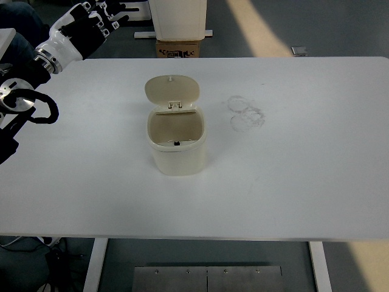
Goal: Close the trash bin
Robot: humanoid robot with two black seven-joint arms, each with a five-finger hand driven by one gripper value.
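Note:
A small cream trash bin (177, 151) stands near the middle of the white table (304, 170). Its lid (172, 90) is open and stands upright behind the opening, and the inside looks empty. My left hand (97, 21) is raised at the upper left, beyond the table's far edge, well away from the bin. Its fingers are spread and hold nothing. The right arm is out of view.
Faint ring marks (246, 112) show on the table to the right of the bin. A cardboard box (178, 47) and a white column stand behind the far edge. A cable loop (36, 109) hangs by my left arm.

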